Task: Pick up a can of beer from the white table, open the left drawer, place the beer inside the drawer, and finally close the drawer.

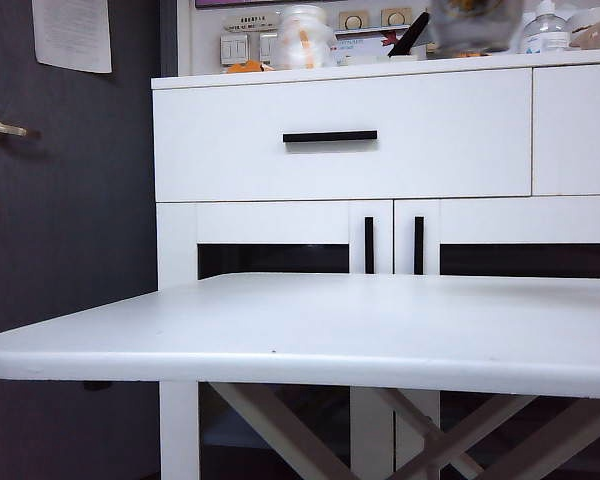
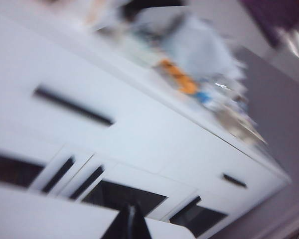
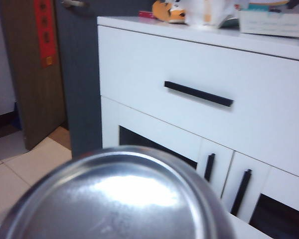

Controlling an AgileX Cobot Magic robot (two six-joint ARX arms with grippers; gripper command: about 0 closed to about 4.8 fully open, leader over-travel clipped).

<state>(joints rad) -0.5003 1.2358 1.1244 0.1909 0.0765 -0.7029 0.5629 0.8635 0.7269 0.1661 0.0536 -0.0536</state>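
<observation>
The white table (image 1: 310,325) is lying bare in the exterior view, its rounded front edge and left corner running across the lower frame, with open room above it up to the cabinet. Neither arm is showing in that view.

The left drawer (image 1: 340,135) is sitting closed, its front flush with the cabinet face, and the black bar handle (image 1: 330,136) is lying level at its centre. A narrower drawer front (image 1: 577,128) is sitting just beside it on the right. Below, two doors with upright black handles (image 1: 369,245) are standing shut.

The left gripper (image 2: 129,225) is showing only as a dark closed tip in the blurred left wrist view, holding nothing, facing the tilted cabinet from in front of the table.

The right gripper is hidden behind the can of beer (image 3: 114,196), whose round silver end is filling the lower part of the right wrist view, close against the camera and facing the drawer handle (image 3: 198,93); the fingers themselves are not visible.

Jars and bottles (image 1: 305,38) are crowding the cabinet top. A dark door (image 1: 65,250) with a lever is standing at left, carrying a paper sheet (image 1: 72,32) whose text is too small to read. A red strip (image 3: 45,32) on a brown door is illegible.
</observation>
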